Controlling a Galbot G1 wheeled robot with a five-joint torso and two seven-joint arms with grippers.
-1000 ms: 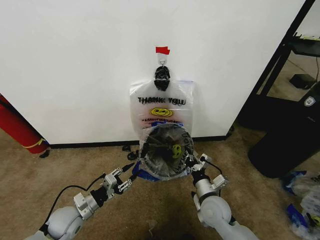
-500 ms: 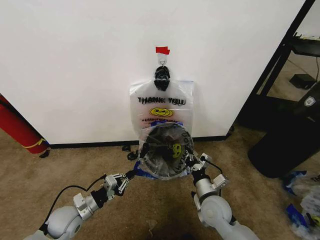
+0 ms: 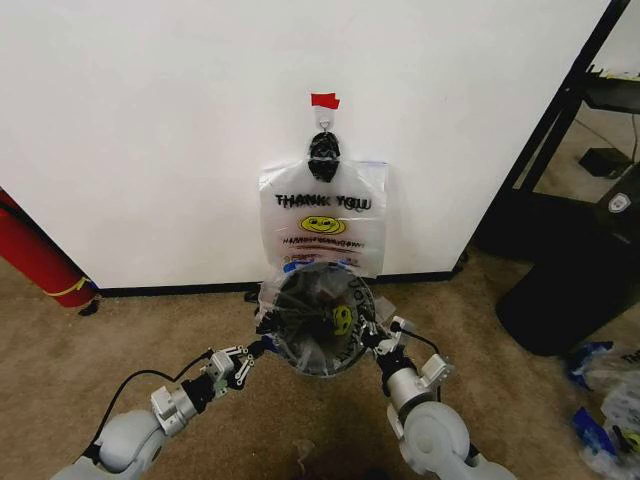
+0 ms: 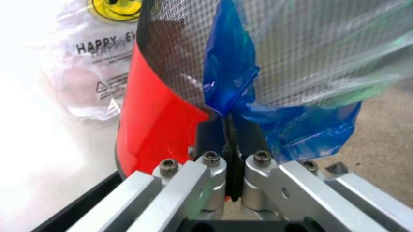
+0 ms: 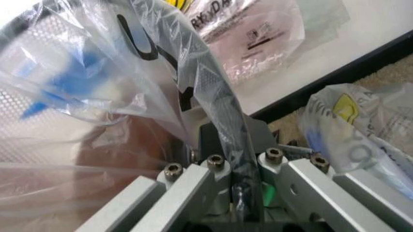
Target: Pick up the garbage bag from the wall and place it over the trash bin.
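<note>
Both arms reach forward low: the left gripper (image 3: 262, 349) pinches the garbage bag (image 3: 318, 322) at its blue edge, the right gripper (image 3: 376, 341) clamps its opposite side, stretching it over the trash bin (image 4: 152, 111) below the wall (image 3: 180, 120).

Both arms reach forward, left pincer (image 3: 262, 349) and right pincer (image 3: 373, 339) each clamped tight.

Black mesh trash bin (image 4: 169, 53), red base; blue-edged garbage bag (image 4: 240, 82).
</note>
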